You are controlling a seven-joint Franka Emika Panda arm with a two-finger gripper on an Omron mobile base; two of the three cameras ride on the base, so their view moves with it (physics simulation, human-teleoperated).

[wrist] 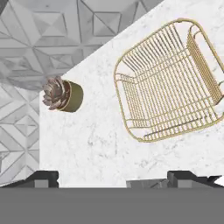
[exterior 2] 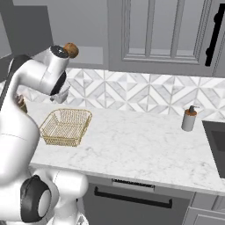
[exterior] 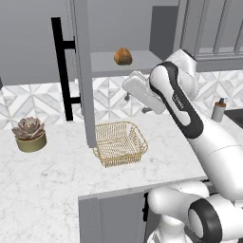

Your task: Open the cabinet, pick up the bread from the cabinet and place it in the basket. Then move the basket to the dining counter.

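- Left base view: the cabinet point(exterior: 121, 59) stands open, its door point(exterior: 81, 71) swung out edge-on toward the camera, the long black bar handle point(exterior: 64, 69) on the door's left side
- The bread point(exterior: 123, 56) is a small rounded golden-brown bun, darker on one side, sitting on the cabinet's grey shelf, above and behind the basket point(exterior: 119, 143)
- The basket is square gold wire mesh with low flared sides and a rolled rim; it is empty and rests on the marble worktop point(exterior: 47, 175) just right of the door's lower edge
- The gripper point(exterior: 135, 102) hangs above the basket's far side, below the bread; its jaws are spread wide with nothing between them
- A potted succulent point(exterior: 29, 134) sits well left of the basket
- A soap dispenser point(exterior 2: 190, 118) stands well right of the basket
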